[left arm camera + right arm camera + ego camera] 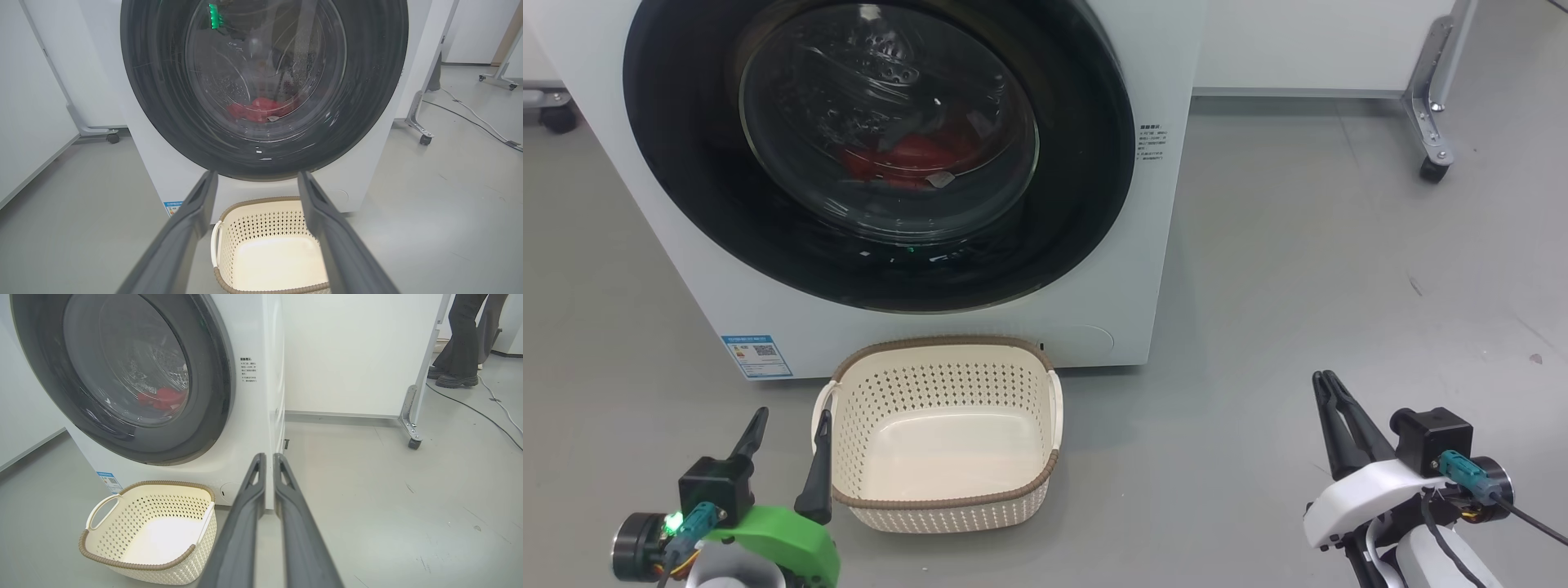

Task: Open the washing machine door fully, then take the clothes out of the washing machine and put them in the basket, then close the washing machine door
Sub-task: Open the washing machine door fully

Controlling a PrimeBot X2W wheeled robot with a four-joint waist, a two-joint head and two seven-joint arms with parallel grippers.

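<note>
Washing machine door (1086,163) shut, clothes (907,155) inside, basket (1045,482) empty below. Left gripper (788,433) spread wide; right gripper (1327,380) pinched together, holding nothing.

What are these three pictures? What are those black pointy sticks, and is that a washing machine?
Yes, that is a washing machine, seen by a robot. The top picture comes from a camera on its head. The other two come from cameras on its wrists, looking along its fingers. The black sticks are those fingers: the left gripper is spread open, and the right gripper has its fingers almost together. Neither holds anything. The round black washing machine door is closed, and the red clothes show through its glass. An empty basket waits on the floor in front. In the right wrist picture, a person's legs stand in the background.
</note>
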